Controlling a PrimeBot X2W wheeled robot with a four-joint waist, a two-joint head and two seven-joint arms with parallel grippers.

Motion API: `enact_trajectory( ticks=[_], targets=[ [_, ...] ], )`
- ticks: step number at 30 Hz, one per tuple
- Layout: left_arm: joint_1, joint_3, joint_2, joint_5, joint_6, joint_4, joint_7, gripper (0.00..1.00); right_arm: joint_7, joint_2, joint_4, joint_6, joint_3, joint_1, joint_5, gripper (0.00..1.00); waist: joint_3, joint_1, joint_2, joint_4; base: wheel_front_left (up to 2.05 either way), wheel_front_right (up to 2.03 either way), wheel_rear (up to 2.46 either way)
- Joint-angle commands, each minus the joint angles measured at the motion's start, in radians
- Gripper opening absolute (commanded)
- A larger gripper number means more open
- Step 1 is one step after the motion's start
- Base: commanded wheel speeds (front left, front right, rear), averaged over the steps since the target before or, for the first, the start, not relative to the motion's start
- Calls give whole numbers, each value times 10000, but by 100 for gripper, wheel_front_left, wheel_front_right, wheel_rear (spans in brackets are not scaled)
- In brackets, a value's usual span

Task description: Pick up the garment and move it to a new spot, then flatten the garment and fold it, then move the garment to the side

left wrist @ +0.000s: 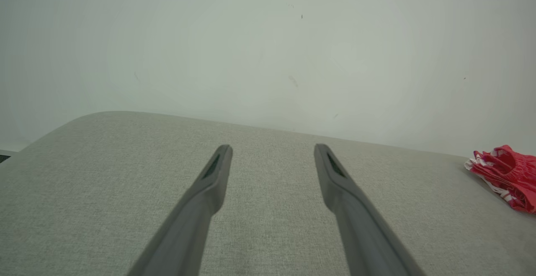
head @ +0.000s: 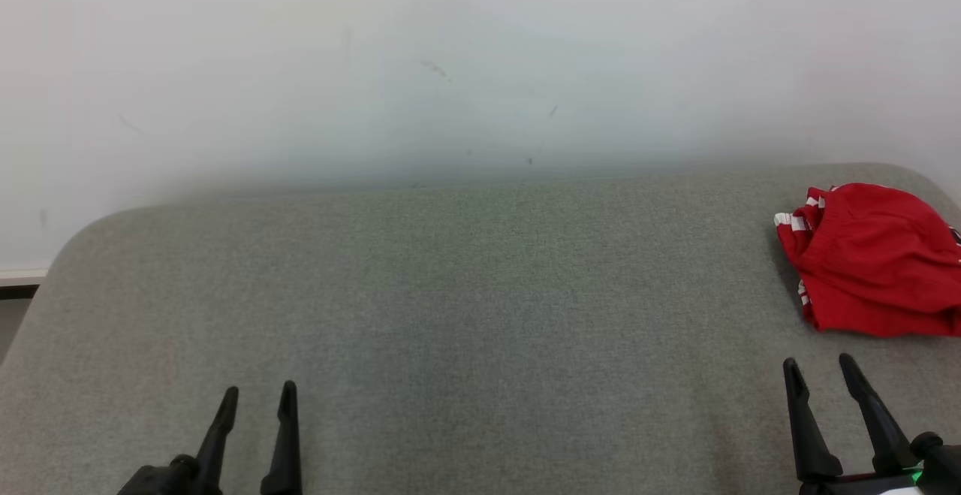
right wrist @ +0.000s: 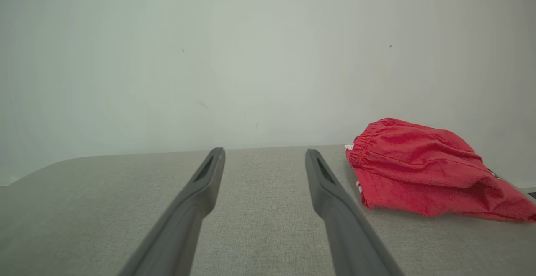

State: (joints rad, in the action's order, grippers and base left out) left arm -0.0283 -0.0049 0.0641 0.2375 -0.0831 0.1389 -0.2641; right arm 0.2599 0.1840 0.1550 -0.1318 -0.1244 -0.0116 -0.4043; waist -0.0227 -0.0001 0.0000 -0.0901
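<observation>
Lighting is bright, even and diffuse in all three views, with no glare or hot spots. The pale off-white wall (head: 480,52) looks slightly hazy and dims toward 10 and 2 o'clock in both wrist views. The crumpled red fabric garment with white stripes (head: 871,262) casts a soft, narrow shadow at its 9 o'clock side on the grey woven-fabric desk (head: 450,292). The desk's far edge is soft. The dark fingers (left wrist: 197,213) of the left end effector (left wrist: 273,147) blur toward 6 o'clock.
</observation>
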Motion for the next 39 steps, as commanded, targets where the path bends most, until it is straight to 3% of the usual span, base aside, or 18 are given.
enact_trajectory(
  ticks=[1,13,14,18,39],
  targets=[
    [-104,116,-25,-181,-50,21,9,100,48,-150,-88,23,163,-93,118,100,4,1,0,-16,0,0,0],
    [122,172,-101,-362,-240,48,9,100,54,-442,-29,23,242,-187,296,100,-14,1,0,19,0,0,0],
    [68,163,-127,-321,-225,63,0,0,18,-487,-40,0,240,-79,277,0,-14,1,0,19,0,0,0],
    [-86,137,-203,-291,-221,453,18,0,-43,-613,282,0,196,125,254,0,-13,1,0,20,0,0,0],
    [339,437,-180,3480,-294,612,1038,0,-956,-731,429,3,695,-197,-3141,0,32,1,0,169,0,0,0]
  ],
)
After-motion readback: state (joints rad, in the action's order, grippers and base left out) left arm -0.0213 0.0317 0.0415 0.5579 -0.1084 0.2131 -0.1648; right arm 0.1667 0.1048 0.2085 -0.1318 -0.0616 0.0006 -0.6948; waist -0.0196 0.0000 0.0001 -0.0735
